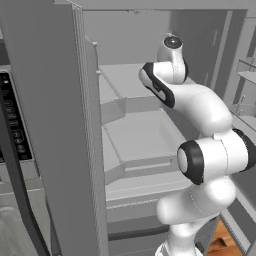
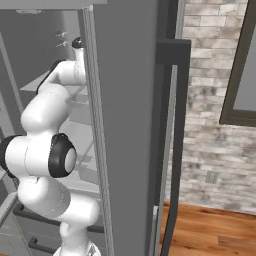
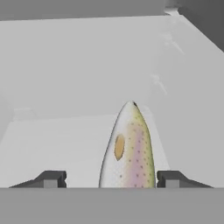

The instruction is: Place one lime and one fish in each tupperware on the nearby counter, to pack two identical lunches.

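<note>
A fish, pale with a pink stripe, dark speckles and an orange spot, lies on a white fridge shelf and points away from the hand. My gripper straddles its near end, one fingertip on each side. The right fingertip is almost against the fish, while the left one stands a clear gap off. The jaws are open around it. The arm reaches up and into the open fridge, its hand hidden behind the wrist. The lime, the tupperware and the counter are out of view.
The fridge's grey door stands open at the left of the arm. Shelves and drawers lie below the hand. The fridge's inner side wall is close on the right of the fish. A brick wall and wood floor lie to the right.
</note>
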Motion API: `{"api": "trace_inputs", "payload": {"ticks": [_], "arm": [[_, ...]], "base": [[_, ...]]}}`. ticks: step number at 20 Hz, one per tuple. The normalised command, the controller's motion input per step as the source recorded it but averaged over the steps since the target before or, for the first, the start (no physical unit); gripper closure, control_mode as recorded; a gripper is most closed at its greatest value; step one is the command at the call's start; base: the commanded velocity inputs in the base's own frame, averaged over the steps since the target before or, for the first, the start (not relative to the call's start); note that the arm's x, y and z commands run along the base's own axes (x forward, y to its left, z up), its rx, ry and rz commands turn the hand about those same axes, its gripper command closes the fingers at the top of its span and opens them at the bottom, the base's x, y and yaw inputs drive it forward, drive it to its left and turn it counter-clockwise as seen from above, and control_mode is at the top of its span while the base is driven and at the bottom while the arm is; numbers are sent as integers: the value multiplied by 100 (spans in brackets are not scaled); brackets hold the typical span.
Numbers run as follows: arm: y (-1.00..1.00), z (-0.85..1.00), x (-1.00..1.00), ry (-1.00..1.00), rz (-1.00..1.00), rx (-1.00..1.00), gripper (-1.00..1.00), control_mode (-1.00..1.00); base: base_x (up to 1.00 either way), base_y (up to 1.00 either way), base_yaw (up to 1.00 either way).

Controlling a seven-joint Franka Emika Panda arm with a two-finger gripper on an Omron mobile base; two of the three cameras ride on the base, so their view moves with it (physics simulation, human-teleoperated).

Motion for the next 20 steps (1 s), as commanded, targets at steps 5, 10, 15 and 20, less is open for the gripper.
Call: {"api": "trace_inputs", "payload": {"ticks": [5, 10, 15, 20], "arm": [[0, -3, 0, 0, 0, 0, 100, -100], [0, 12, -76, -11, 0, 0, 100, -100], [4, 44, -100, -27, 0, 0, 100, -100], [34, -4, -100, -4, 0, 0, 100, -100]], "base": [[0, 0, 0], [0, 0, 0], [0, 0, 0], [0, 0, 0]]}}
